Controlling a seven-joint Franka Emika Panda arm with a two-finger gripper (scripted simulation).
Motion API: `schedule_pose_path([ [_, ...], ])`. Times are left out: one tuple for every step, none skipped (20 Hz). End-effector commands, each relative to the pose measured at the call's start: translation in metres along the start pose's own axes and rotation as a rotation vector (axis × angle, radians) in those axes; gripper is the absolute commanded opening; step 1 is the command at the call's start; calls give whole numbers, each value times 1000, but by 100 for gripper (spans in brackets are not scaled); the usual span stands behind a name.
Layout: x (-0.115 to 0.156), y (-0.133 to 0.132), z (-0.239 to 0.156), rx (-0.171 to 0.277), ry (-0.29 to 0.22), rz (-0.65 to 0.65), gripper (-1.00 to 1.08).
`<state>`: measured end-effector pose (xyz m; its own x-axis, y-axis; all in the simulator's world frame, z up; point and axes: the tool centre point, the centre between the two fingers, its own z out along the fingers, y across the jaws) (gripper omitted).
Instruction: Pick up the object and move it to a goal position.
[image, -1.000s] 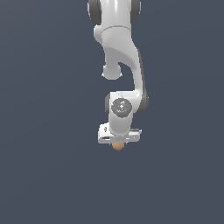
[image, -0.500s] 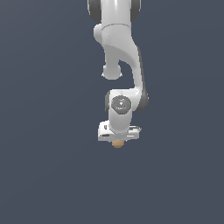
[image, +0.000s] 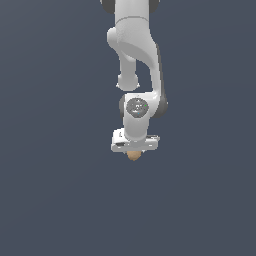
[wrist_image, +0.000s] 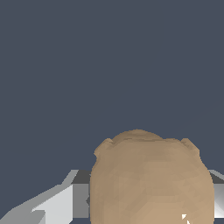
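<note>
Small tan-orange rounded lump (image: 133, 156), faintly faceted like a pebble: sits directly under the white claw (image: 134, 151), its upper part hidden behind the claw body, only the lower rounded end showing in the exterior view. Lump is much narrower than the claw's crossbar. In the wrist view the lump (wrist_image: 151, 179) fills the near field, with a pale grey finger (wrist_image: 54, 203) at one side and a sliver of another at the opposite edge. Fingers closed in against the lump, gripping it. White jointed robot arm (image: 137, 55) descends from the top of the exterior view, wrist pointing straight down. Surroundings: uniform dark slate-blue ground (image: 50, 200); whether the lump touches it cannot be told.
</note>
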<state>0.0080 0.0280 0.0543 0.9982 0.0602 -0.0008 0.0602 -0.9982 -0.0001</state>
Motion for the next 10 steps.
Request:
schedule_pose_path([
  [-14, 0, -5, 0, 1, 0, -100],
  [-20, 0, -6, 0, 1, 0, -100],
  [-25, 0, -8, 0, 1, 0, -100],
  [-30, 0, -9, 0, 1, 0, -100],
  [-35, 0, -11, 0, 1, 0, -100],
  [-40, 0, -12, 0, 1, 0, -100],
  [-44, 1, -14, 0, 1, 0, -100],
  [-48, 1, -15, 0, 1, 0, -100],
  [-51, 1, -16, 0, 1, 0, -100],
  [-55, 1, -17, 0, 1, 0, -100],
])
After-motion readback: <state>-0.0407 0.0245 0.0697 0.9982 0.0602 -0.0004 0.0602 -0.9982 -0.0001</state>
